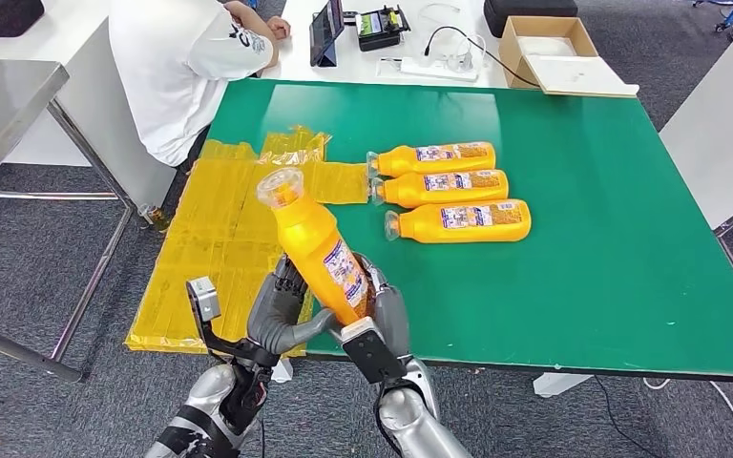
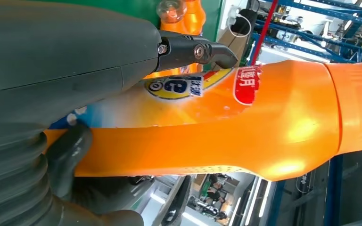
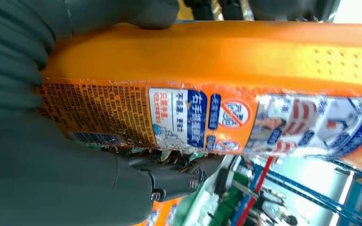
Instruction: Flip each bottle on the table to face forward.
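Note:
An orange bottle (image 1: 317, 246) with a clear cap is lifted above the table's near left edge, tilted with the cap up and to the left. My left hand (image 1: 282, 310) and my right hand (image 1: 382, 313) both grip its lower body from either side. In the left wrist view the bottle (image 2: 245, 127) shows its front label under my left hand (image 2: 56, 80). In the right wrist view the bottle (image 3: 226, 80) shows its back label against my right hand (image 3: 47, 141). Three more orange bottles (image 1: 439, 157) (image 1: 444, 186) (image 1: 463, 221) lie side by side on the green table (image 1: 582, 267), caps to the left.
Yellow sheets (image 1: 229, 239) cover the table's left edge. A person in white (image 1: 177, 57) sits at the far left corner. A cardboard box (image 1: 554, 52), a tablet (image 1: 326, 31) and cables lie on the white table behind.

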